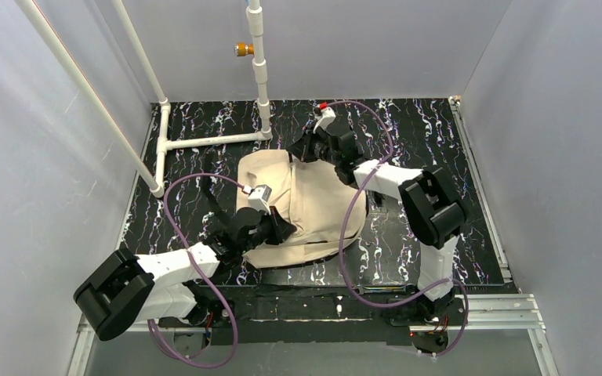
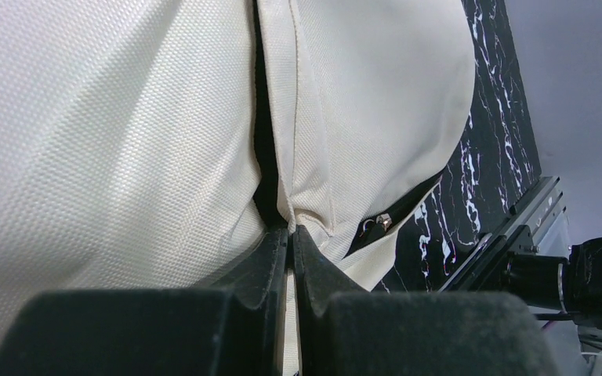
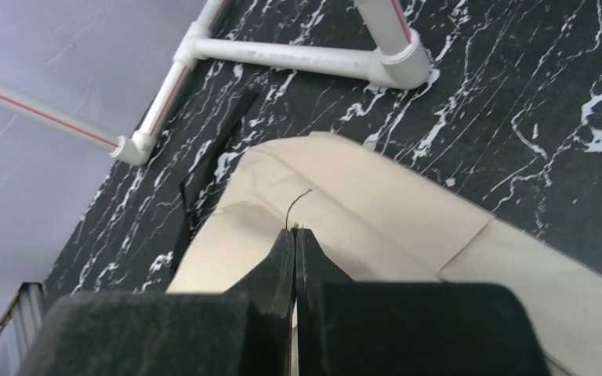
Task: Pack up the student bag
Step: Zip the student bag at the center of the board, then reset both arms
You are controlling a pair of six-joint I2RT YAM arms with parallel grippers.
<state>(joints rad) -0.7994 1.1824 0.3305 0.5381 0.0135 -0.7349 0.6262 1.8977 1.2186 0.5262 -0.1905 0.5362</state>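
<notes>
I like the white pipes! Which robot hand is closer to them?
Right. The right gripper is at the far edge of the student bag, beside the white pipe frame; the left gripper is at its near side.

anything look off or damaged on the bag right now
Only a small thing: a thin dark thread curls up loose from the student bag, at a seam just ahead of the right claw. Otherwise nothing looks spilled or torn.

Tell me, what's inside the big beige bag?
Nothing inside shows. The student bag lies on the table; its beige fabric covers the inside, and the left wrist view shows only a dark gap between folds.
</notes>
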